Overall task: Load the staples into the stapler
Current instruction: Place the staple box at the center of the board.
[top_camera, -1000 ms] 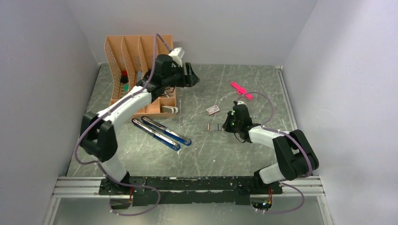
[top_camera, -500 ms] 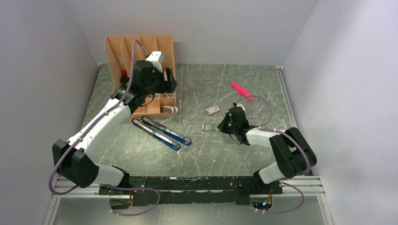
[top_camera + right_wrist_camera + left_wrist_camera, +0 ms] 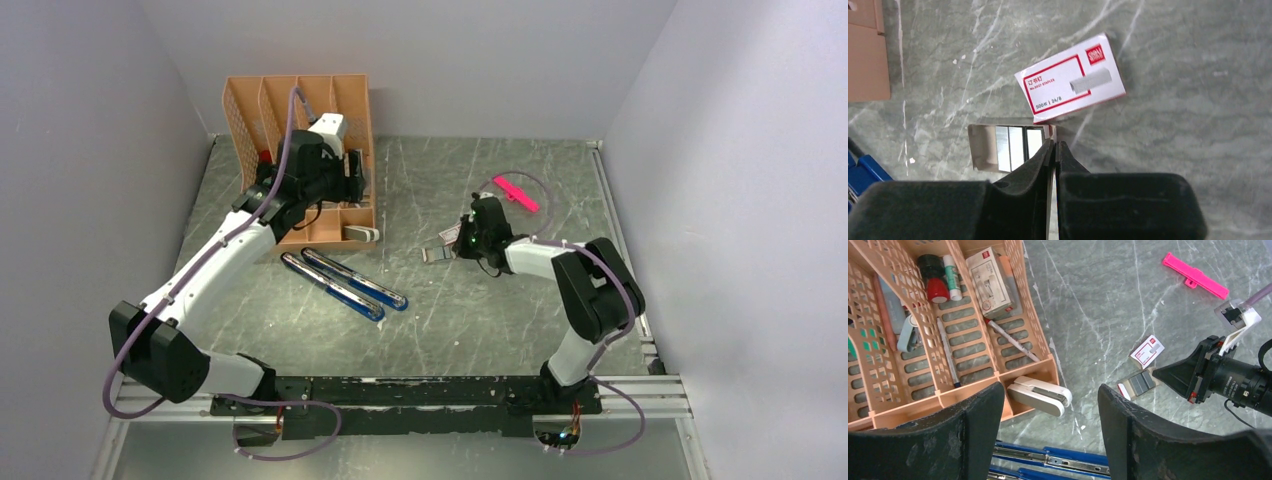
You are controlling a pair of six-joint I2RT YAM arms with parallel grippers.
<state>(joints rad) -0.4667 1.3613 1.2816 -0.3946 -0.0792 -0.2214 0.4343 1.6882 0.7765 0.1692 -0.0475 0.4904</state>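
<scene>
right pincer [image 3: 1054,144] closed to a hairline on the right-hand edge of a small open cardboard tray [image 3: 980,148]. the tray lies on the grey-green marbled tabletop [image 3: 450,330] and carries the staples [image 3: 1015,147], short silvery metal strips packed side by side. a flat white box sleeve [image 3: 1070,77] with red border and print lies just beyond the tray, its near corner at the tray's far edge. the blue stapler [image 3: 345,283], swung open into two long arms with a metal channel exposed, lies on the tabletop to the left of the tray and apart from it. left pincer [image 3: 1048,392] spread wide and holding nothing, hanging above the near right corner of an orange lattice plastic desk organiser [image 3: 1028,310], where a small white stapler [image 3: 1040,396] lies. a bright pink plastic stick [image 3: 516,192] lies on the tabletop behind and to the right of the tray, apart from it.
</scene>
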